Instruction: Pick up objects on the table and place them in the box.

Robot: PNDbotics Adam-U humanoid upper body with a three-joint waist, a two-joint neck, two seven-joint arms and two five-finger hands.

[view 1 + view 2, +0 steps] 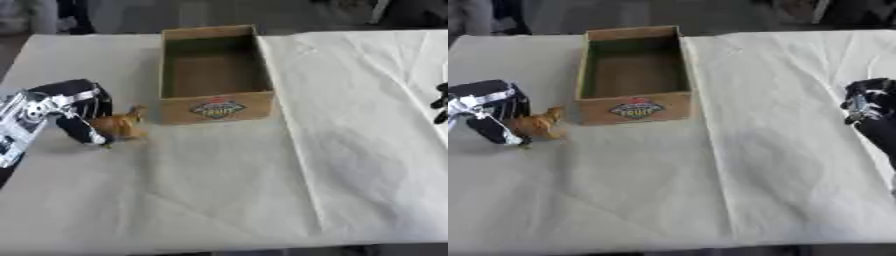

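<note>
A table (219, 200) draped in creased off-white cloth fills the scene, its far edge meeting a dim floor. An open wooden box (214, 70) stands lengthwise at the far middle of the table, a colourful label on its near wall, and nothing shows inside it. At the left, the robot's left hand (79, 112) is down at the cloth with its dark fingers curled round a small orange-brown object (122, 125), apparently a toy figure, which sits on the table just beside the box's near-left corner. Whether the toy is already lifted clear of the cloth cannot be told; it looks to be at or very near the surface. The hand comes at the toy from the left, which leaves the side toward the box free, so a short lift and a carry to the right and far side would probably bring it over the open top. The right hand (868, 105) shows at the right edge, well apart from the box and the toy; how its fingers stand cannot be told, and it appears to take no part in this step. The task looks to be at its grasping stage, with the placing not yet done.
</note>
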